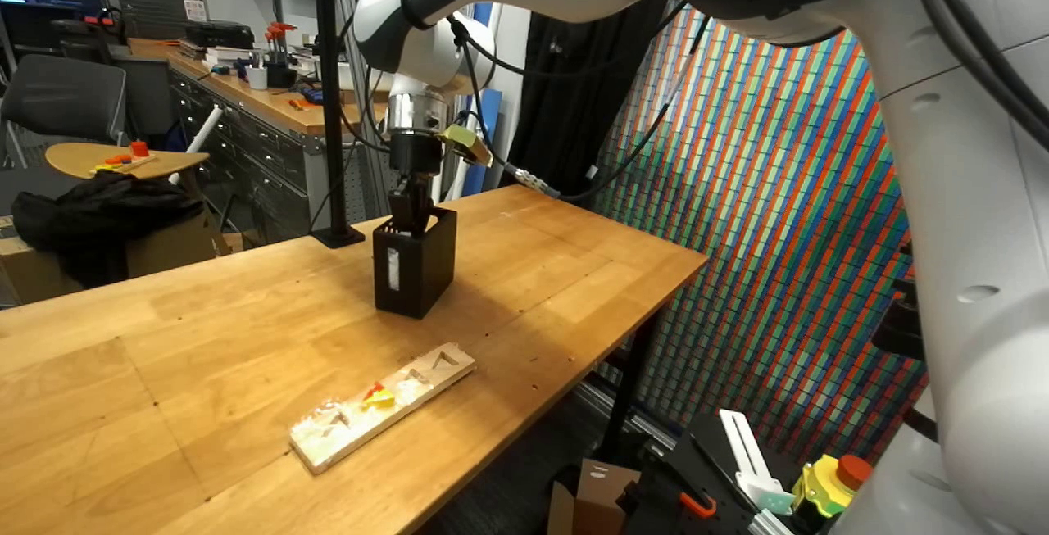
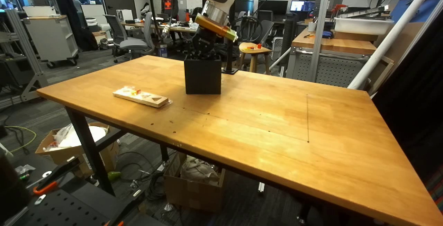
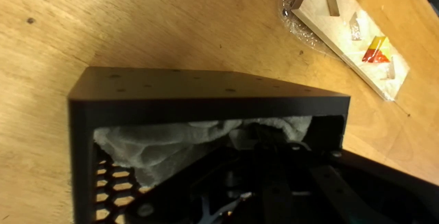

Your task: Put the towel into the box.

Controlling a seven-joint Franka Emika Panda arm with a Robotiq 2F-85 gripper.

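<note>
Black and closed, the claw (image 3: 265, 141) reaches into the box (image 3: 205, 110), its tips apparently against the towel (image 3: 154, 145) bunched inside, likely to tuck it deeper; whether cloth is pinched, I cannot tell. Upright on the wooden table (image 1: 246, 314), the box stands mouth up, presumably for filling.

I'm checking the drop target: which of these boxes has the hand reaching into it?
The black box on the table: the hand reaches into its open top, where the towel shows. The brown cardboard boxes stand lower, off the table.
</note>
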